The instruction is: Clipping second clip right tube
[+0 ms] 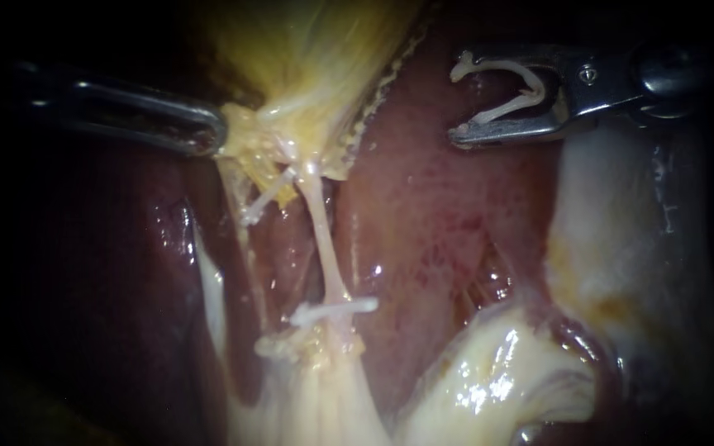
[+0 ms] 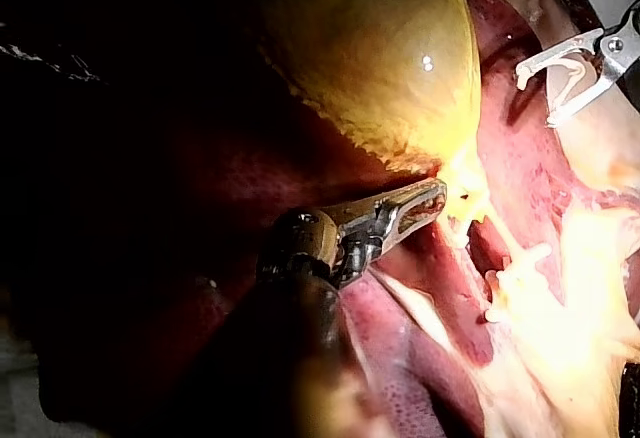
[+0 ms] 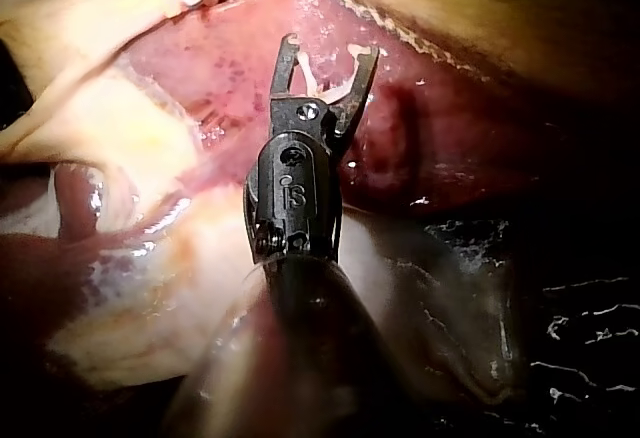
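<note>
My left instrument [image 1: 212, 132] comes in from the left, its jaws shut on the lower edge of the yellow gallbladder [image 1: 307, 58]; the left wrist view shows the same hold [image 2: 432, 200]. From there the thin pale right tube [image 1: 322, 239] runs down, and a white clip [image 1: 334, 310] crosses it low down. Beside it, the left tube carries a second white clip [image 1: 262, 202]. At the upper right is my right instrument [image 1: 459, 97], well clear of both tubes. Its jaws stand wide apart with an open white clip [image 1: 510, 95] seated between them, also seen in the right wrist view [image 3: 322, 80].
Dark red liver [image 1: 431, 206] lies between the tubes and my right instrument. Glistening pale fatty tissue [image 1: 489, 380] bulges at the lower middle, and a pale band [image 1: 621, 231] runs down under the right instrument's shaft. Liver [image 1: 109, 272] also fills the left side.
</note>
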